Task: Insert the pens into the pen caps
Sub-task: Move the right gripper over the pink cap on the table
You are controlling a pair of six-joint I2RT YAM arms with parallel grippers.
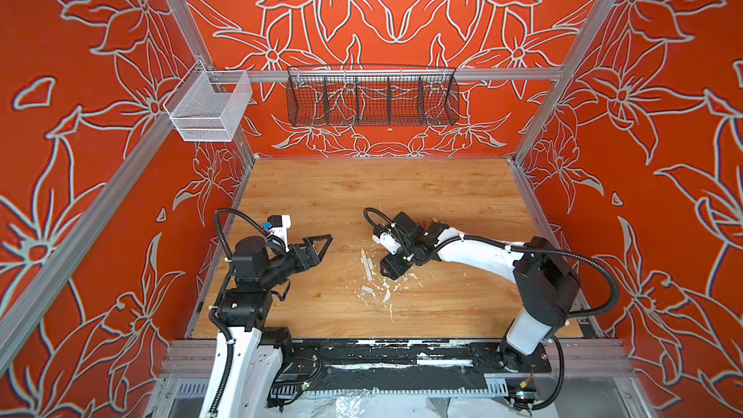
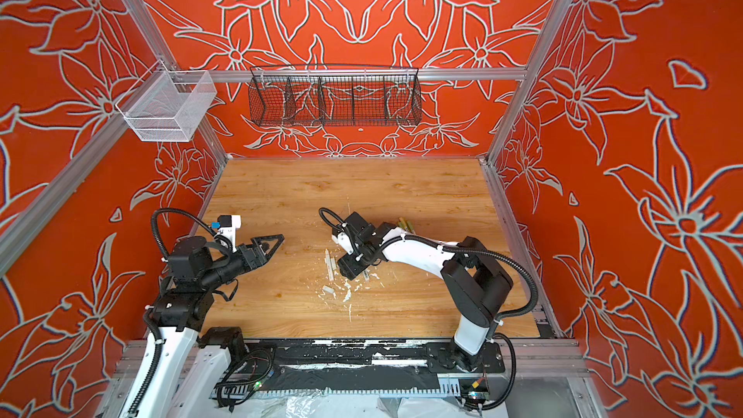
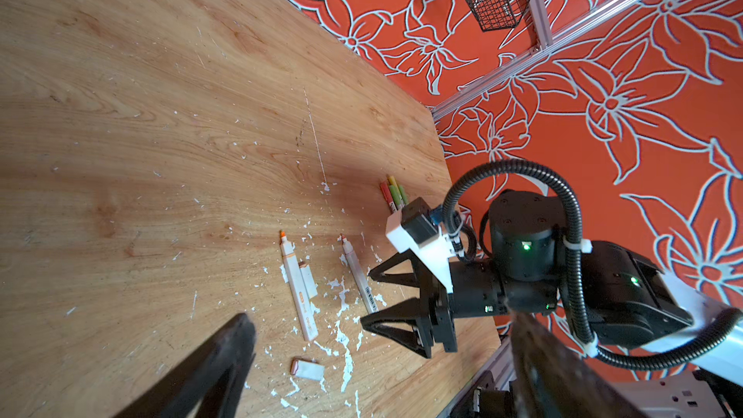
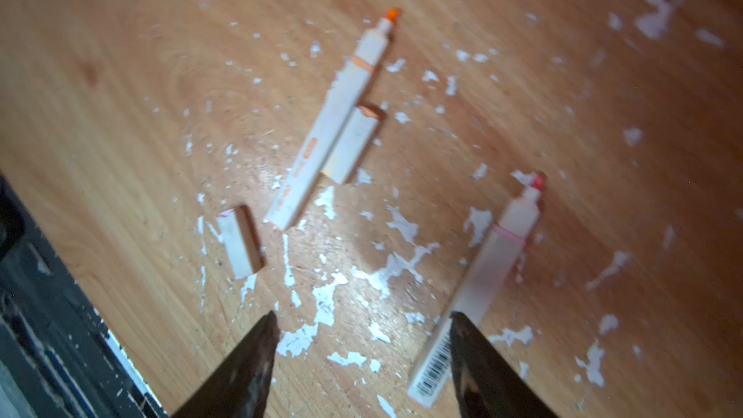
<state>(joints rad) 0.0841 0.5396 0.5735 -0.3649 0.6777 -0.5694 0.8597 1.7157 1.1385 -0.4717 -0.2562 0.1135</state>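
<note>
Two uncapped white pens lie among paint flecks: an orange-tipped pen [image 4: 333,126] [image 3: 299,287] [image 1: 366,261] and a pink-tipped pen [image 4: 486,275] [image 3: 358,275]. One pale pen cap [image 4: 349,146] rests against the orange-tipped pen's barrel, and another pen cap [image 4: 239,241] [image 3: 307,369] [image 1: 368,289] lies loose nearer the front. My right gripper [image 4: 362,321] [image 1: 392,273] hovers low over them, open. The pink-tipped pen's barcoded end lies just inside one finger [image 4: 474,355], not gripped. My left gripper [image 1: 321,240] [image 3: 382,355] is open and empty, off to the left.
A small bunch of capped coloured pens [image 3: 394,195] [image 2: 406,225] lies behind the right arm. A black wire basket [image 1: 372,100] hangs on the back rail and a white mesh basket [image 1: 209,108] on the left rail. White flecks [image 4: 321,303] litter the wooden table [image 1: 362,186].
</note>
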